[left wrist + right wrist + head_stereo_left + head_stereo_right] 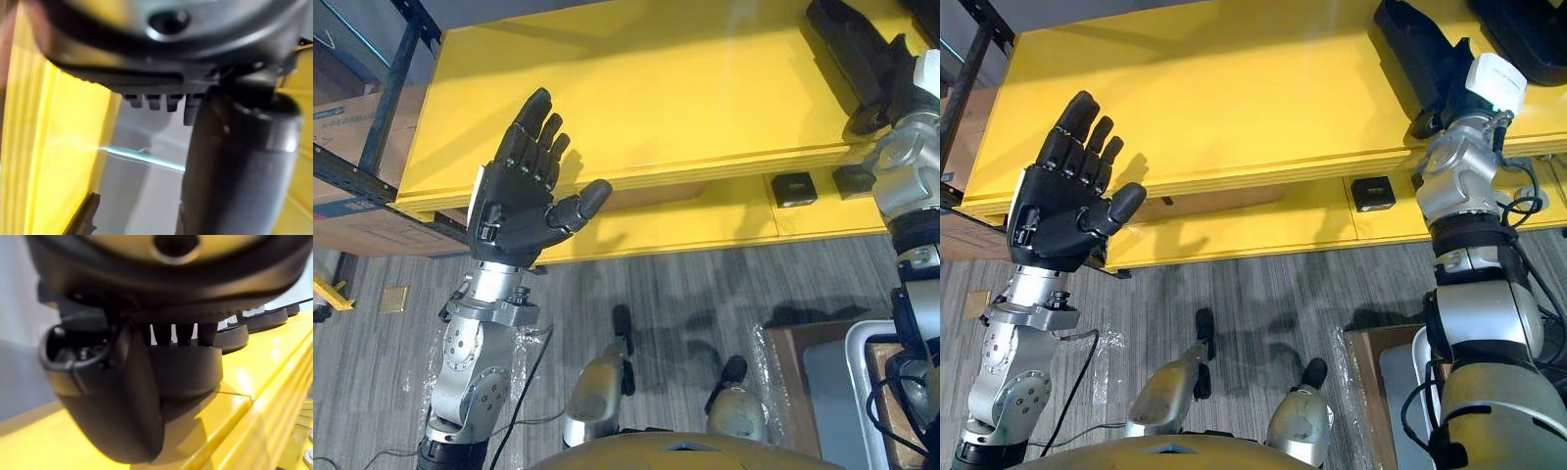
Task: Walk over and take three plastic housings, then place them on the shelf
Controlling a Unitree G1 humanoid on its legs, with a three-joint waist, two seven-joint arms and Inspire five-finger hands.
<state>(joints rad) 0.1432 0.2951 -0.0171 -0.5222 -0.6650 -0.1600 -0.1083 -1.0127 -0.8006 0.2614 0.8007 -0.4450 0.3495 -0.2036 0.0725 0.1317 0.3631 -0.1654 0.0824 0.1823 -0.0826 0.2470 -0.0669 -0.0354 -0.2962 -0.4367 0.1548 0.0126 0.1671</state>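
A long black plastic housing (1408, 44) lies on the top board of the yellow shelf (656, 88), at its right end. My right hand (1456, 76) is shut on the housing's near end, and in the right wrist view the housing (122, 401) rests on the yellow board under the palm. Three more black housings (254, 322) lie further along the same board, one of them at the far right (1528, 29). My left hand (524, 196) is raised in front of the shelf's front edge, open and holding nothing.
Two small black blocks (793, 188) (854, 179) sit on the lower yellow board. A dark rack with cardboard boxes (342, 127) stands to the left of the shelf. A grey bin (862, 392) stands on the floor at the lower right.
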